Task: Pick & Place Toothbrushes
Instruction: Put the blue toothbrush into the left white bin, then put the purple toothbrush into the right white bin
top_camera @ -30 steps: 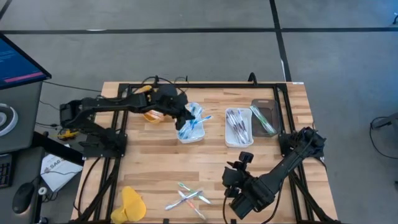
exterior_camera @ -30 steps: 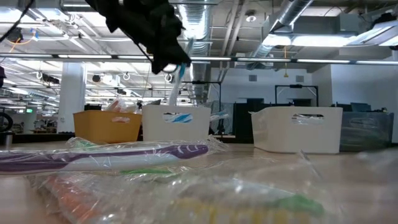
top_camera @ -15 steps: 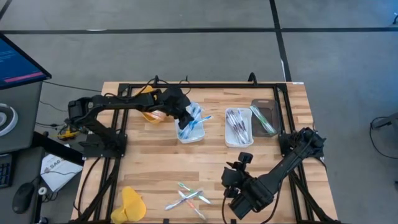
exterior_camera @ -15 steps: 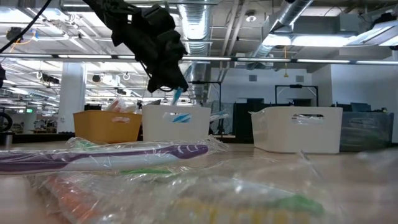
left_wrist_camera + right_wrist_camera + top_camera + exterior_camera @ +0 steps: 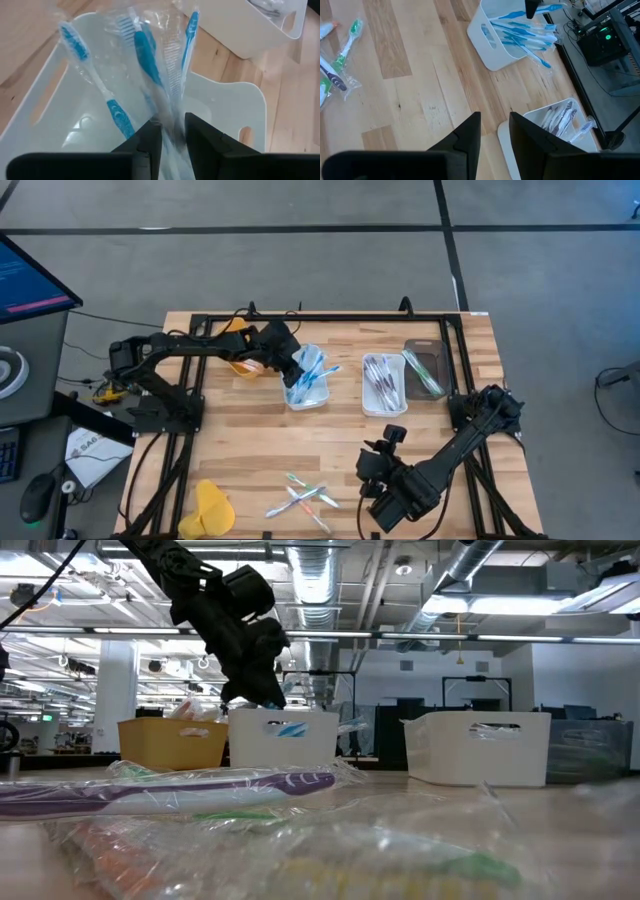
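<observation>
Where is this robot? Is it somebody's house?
Probably not a house. It looks like a big workshop or lab: bare pipes and ducts run along the ceiling, a computer screen sits beside the wooden table, and the floor is grey with marked lines.

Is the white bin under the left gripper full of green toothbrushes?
No. In the left wrist view, the toothbrushes in the white bin by the left gripper are blue.
</observation>
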### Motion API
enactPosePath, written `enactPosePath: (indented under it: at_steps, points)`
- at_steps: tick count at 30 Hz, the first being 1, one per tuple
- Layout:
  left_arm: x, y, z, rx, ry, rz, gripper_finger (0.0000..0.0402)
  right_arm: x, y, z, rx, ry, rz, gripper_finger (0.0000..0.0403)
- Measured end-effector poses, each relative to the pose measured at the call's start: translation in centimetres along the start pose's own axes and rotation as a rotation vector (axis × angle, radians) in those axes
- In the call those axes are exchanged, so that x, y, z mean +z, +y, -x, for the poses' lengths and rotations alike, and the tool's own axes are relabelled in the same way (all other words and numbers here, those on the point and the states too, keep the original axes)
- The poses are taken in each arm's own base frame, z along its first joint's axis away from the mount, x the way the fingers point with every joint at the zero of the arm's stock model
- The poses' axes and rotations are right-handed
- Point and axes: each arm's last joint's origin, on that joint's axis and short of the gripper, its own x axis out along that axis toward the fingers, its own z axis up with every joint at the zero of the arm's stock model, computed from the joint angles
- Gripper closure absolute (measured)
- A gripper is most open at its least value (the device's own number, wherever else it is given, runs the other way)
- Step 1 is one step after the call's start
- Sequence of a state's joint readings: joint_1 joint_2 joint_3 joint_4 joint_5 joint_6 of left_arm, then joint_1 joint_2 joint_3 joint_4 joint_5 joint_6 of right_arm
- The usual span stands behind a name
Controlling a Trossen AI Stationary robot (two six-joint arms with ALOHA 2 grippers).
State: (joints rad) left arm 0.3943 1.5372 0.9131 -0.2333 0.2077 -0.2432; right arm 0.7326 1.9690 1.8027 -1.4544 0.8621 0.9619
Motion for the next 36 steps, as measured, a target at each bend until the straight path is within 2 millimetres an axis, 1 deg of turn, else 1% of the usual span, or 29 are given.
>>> enactPosePath:
  at_steps: [4,16,19,22,24,26,29,31,33,36]
  points:
    - [0.0,0.0,0.0,-0.001,-0.004,-0.002,0.0308,0.0,0.0,0.0,0.0,0.0,0.0,0.0307]
    - [0.1,0.0,0.0,-0.002,-0.012,-0.006,0.0213,0.0,0.0,0.0,0.001,0.0,-0.001,0.0307]
    - [0.5,-0.1,0.6,-0.006,-0.048,-0.08,0.0201,0.0,0.0,0.0,0.001,0.0,-0.001,0.0307]
    - [0.8,-0.6,2.0,-0.015,-0.091,-0.12,0.0196,0.0,0.0,0.0,0.0,0.0,0.001,0.0307]
    - [1.1,-1.3,3.3,-0.031,-0.133,-0.136,0.0195,0.0,-0.1,0.0,-0.002,0.002,0.006,0.0307]
    - [1.2,-2.5,4.8,-0.059,-0.18,-0.164,0.0197,-0.1,-0.1,0.0,-0.003,0.003,0.01,0.0307]
    - [0.4,-4.6,6.9,-0.127,-0.232,-0.222,0.0202,-0.1,-0.1,0.0,-0.005,0.004,0.015,0.0307]
    - [-0.6,-6.2,8.1,-0.18,-0.251,-0.266,0.0206,-0.1,-0.1,0.0,-0.005,0.004,0.029,0.0307]
    - [-2.0,-7.7,9.0,-0.242,-0.256,-0.317,0.0209,-0.1,-0.1,0.1,-0.005,0.004,0.028,0.0307]
    - [-5.1,-9.9,9.6,-0.344,-0.228,-0.439,0.0214,-0.1,-0.1,0.1,-0.003,0.002,0.026,0.0307]
